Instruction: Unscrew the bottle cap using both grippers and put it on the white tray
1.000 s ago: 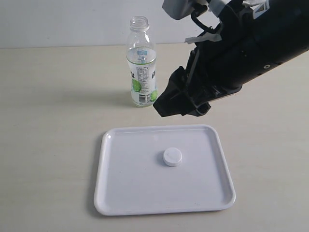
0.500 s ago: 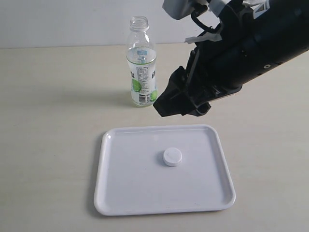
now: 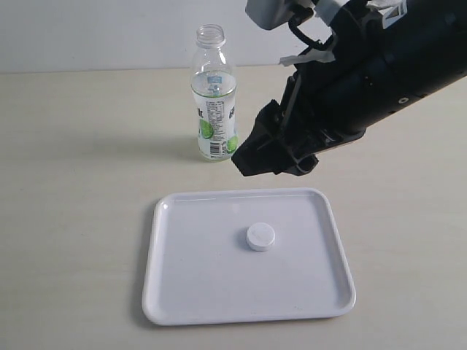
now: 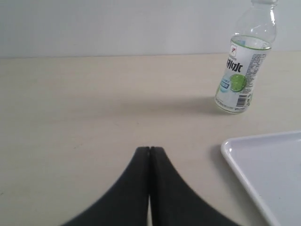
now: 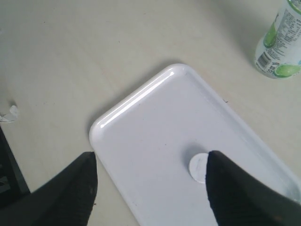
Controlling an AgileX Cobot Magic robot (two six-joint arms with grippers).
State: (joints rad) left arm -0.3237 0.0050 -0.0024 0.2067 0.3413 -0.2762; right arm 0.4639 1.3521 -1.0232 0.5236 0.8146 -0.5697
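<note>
The white bottle cap lies flat near the middle of the white tray, also seen as the bottle cap on the white tray. The clear bottle stands upright and uncapped behind the tray, also visible as the bottle and the bottle. My right gripper hangs open above the tray with nothing between its fingers; in the exterior view the right gripper is up off the tray, right of the bottle. My left gripper is shut and empty, high over the table, well away from the bottle.
The beige table stretches left of the tray and bottle. A white wall runs behind the table. A small white scrap lies on the table beside a dark arm base at the right wrist view's edge.
</note>
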